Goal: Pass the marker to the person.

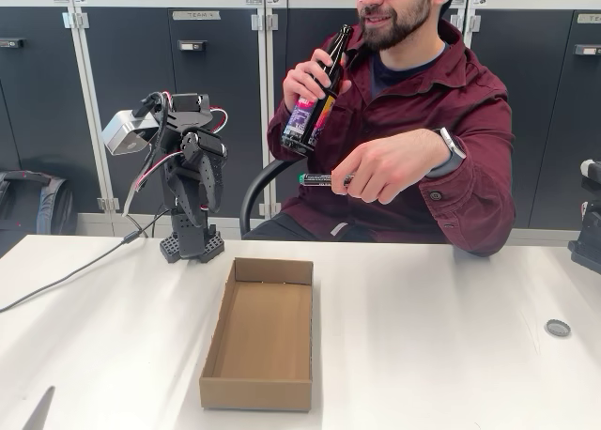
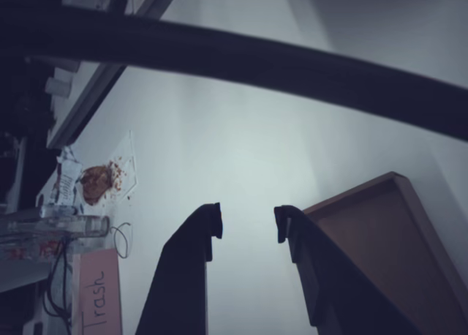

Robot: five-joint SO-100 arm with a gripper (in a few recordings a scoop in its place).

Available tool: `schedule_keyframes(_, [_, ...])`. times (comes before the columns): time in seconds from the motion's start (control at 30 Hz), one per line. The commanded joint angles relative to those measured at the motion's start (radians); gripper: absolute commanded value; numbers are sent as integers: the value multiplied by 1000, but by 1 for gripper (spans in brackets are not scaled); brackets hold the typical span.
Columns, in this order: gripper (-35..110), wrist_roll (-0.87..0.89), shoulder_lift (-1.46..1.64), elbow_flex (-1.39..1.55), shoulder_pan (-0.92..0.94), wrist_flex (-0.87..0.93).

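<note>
The slim green-capped marker (image 1: 324, 179) lies level in the person's hand (image 1: 380, 172), at two o'clock from your folded black arm (image 1: 192, 181) and well apart from it, so the handover looks complete. Your gripper (image 2: 247, 225) is parted and empty above the white table (image 2: 241, 145), the brown cardboard tray (image 2: 380, 254) at its four o'clock. Next, you park the arm.

You've got a matt brown cardboard box (image 1: 258, 341) on a smooth glossy white table (image 1: 451, 336), glossy brown glass bottle (image 1: 315, 99), ribbed corduroy shirt (image 1: 470, 111), matt black plastic gripper (image 2: 248, 221).
</note>
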Motion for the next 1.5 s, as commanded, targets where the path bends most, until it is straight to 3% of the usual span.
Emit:
schedule_keyframes(0.0, [15, -15, 58, -23, 2, -2])
schedule_keyframes(1.47, [15, -17, 63, -25, 3, 2])
